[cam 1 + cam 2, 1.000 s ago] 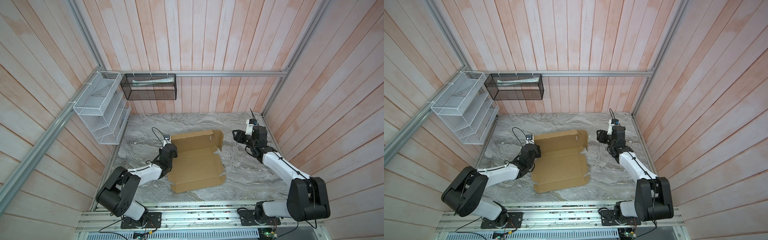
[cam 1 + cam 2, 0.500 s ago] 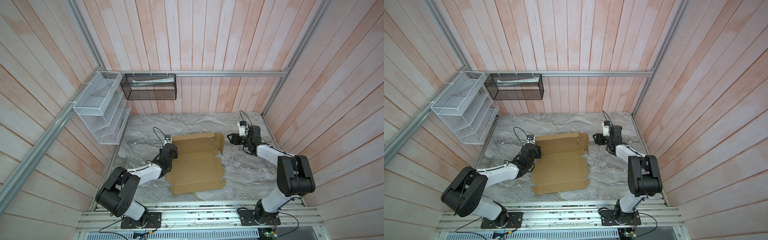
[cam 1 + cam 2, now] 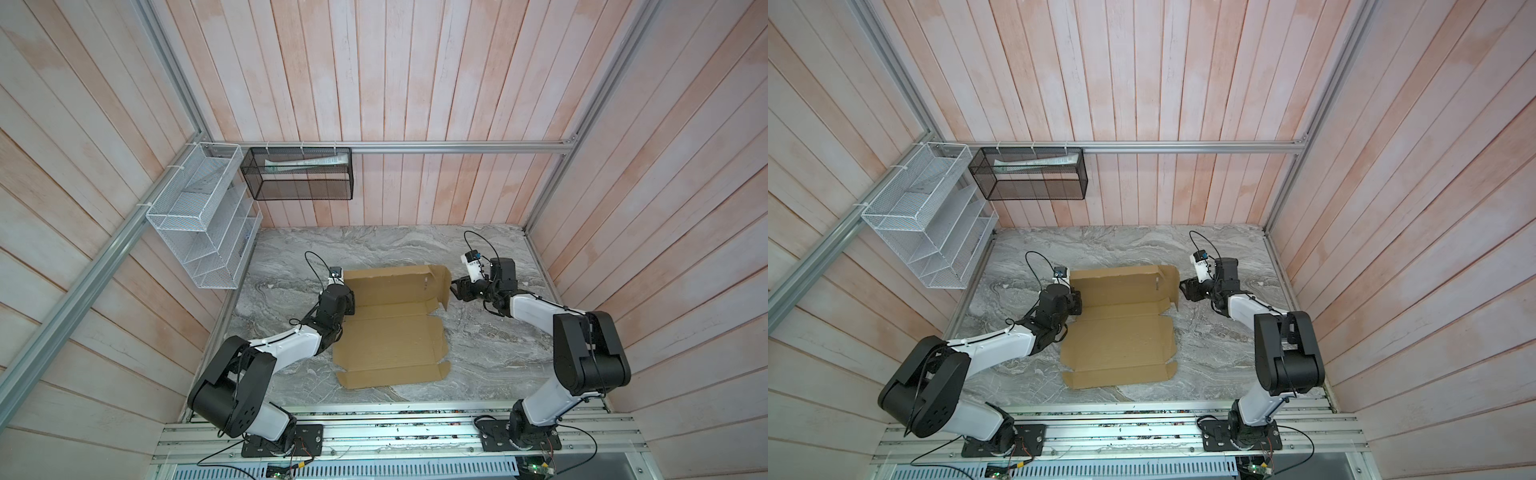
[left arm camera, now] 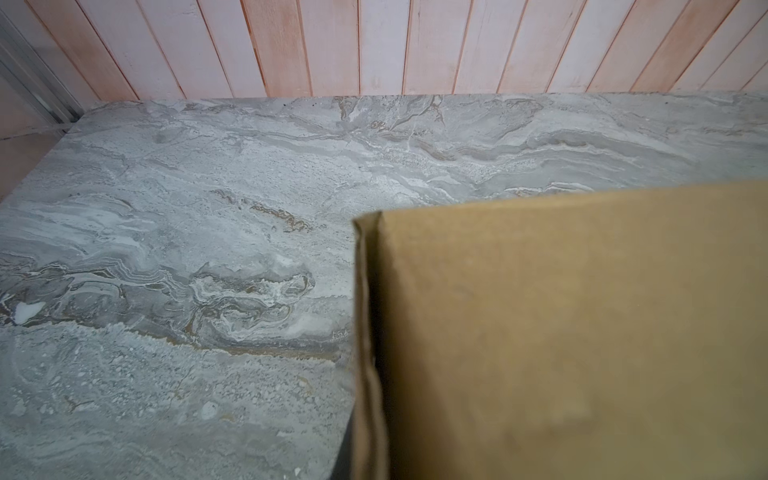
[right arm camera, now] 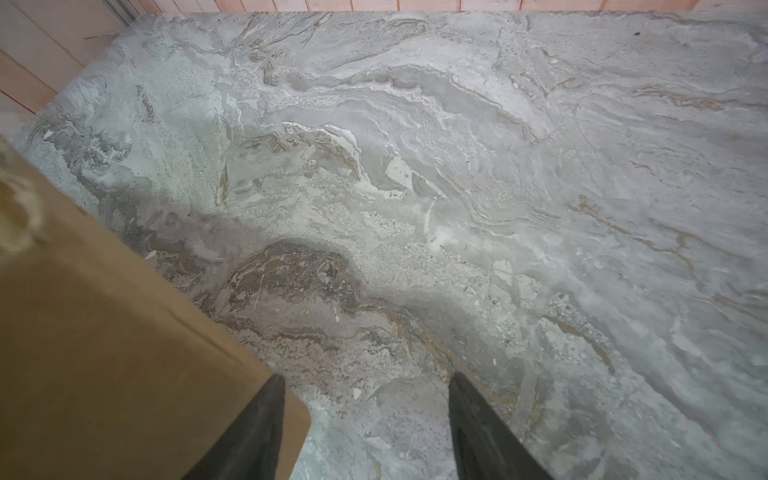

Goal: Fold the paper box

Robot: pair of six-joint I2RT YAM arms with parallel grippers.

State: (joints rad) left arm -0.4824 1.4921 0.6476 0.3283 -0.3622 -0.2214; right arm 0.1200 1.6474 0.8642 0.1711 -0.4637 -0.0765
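The paper box (image 3: 390, 332) (image 3: 1117, 332) is a flat tan cardboard sheet with flaps, lying open on the marble table in both top views. Its far right flap (image 3: 442, 286) stands up. My left gripper (image 3: 347, 297) (image 3: 1075, 302) sits at the sheet's left edge, shut on that edge. In the left wrist view the cardboard (image 4: 561, 332) fills the lower right and hides the jaws. My right gripper (image 3: 459, 289) (image 5: 365, 375) is open just right of the raised flap. One of its fingers (image 5: 266, 415) overlaps the flap's corner (image 5: 104, 353), with bare marble between the two.
A white wire rack (image 3: 203, 216) hangs on the left wall and a black mesh basket (image 3: 299, 174) on the back wall. Wooden walls close in the marble table (image 3: 374, 249) on three sides, and a metal rail (image 3: 395, 428) runs along the front.
My right arm has swung in and come down, bringing its open gripper close to the raised right flap. The left arm and the sheet have stayed put.
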